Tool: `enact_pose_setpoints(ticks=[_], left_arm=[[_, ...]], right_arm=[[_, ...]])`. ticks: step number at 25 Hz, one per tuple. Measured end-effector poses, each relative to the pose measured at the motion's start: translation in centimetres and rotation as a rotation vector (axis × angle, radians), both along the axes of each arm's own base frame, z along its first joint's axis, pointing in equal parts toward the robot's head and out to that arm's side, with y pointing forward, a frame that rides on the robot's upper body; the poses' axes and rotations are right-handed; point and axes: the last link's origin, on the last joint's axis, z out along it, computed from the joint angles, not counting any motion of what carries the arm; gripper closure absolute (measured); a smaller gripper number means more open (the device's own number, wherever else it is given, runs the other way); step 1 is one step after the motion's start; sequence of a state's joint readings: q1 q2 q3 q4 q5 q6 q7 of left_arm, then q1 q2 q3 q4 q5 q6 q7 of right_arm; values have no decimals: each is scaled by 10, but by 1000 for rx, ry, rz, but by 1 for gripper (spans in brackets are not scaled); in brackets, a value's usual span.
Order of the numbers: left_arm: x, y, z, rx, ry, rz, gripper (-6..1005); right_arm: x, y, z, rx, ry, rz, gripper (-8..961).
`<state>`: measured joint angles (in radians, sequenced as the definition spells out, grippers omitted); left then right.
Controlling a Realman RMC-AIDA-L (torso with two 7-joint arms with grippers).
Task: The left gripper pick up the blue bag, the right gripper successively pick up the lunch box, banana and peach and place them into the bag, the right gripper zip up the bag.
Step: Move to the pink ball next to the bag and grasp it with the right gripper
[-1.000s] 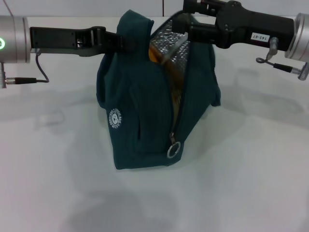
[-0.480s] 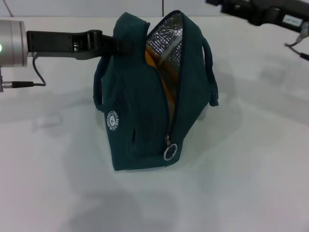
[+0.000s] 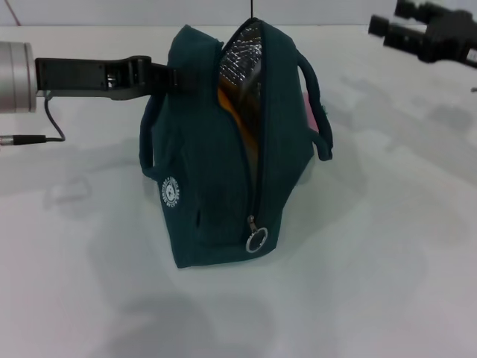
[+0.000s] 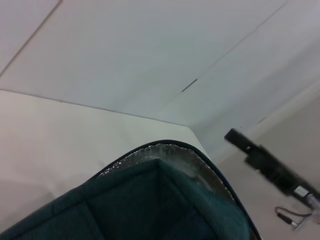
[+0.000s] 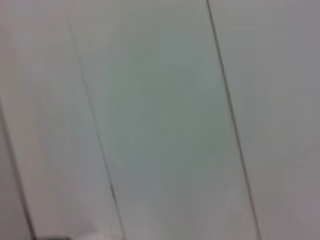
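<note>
L tool [image 3: 173,77] clamps blue bag [image 3: 216,186] upright on desk [image 3: 373,261]. R tool [image 3: 384,28] far right of bag, grip unclear. Loading probably done; next: catch zip [image 3: 256,240] ring.

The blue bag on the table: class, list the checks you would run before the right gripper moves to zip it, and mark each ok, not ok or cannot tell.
1. Blue bag stands upright on the table: ok.
2. Left gripper holds the bag's top edge: ok.
3. Right gripper is clear of the bag, off to the right: ok.
4. Silver ring pull is in sight, low on the zip: ok.
5. Nothing sticks out of the opening: cannot tell; something orange shows inside.
6. Lunch box and peach inside: cannot tell.
</note>
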<state>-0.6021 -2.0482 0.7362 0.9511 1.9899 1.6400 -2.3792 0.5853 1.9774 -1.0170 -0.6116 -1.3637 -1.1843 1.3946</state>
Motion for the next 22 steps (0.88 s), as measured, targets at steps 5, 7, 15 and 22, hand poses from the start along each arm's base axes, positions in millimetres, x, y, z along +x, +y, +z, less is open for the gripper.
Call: enact_pose_setpoints(ticks=[5, 7, 15, 22], left_arm=[[-7, -2, 0, 10, 4, 19, 945], [-9, -3, 0, 12, 4, 25, 946], [-11, -4, 0, 12, 3, 31, 946], [-10, -5, -2, 9, -2, 34, 945]], right_arm=[[15, -4, -23, 16, -100, -39, 234], [16, -4, -31, 6, -120, -46, 234], [13, -2, -67, -71, -181, -50, 235], [10, -2, -86, -110, -268, -34, 236]])
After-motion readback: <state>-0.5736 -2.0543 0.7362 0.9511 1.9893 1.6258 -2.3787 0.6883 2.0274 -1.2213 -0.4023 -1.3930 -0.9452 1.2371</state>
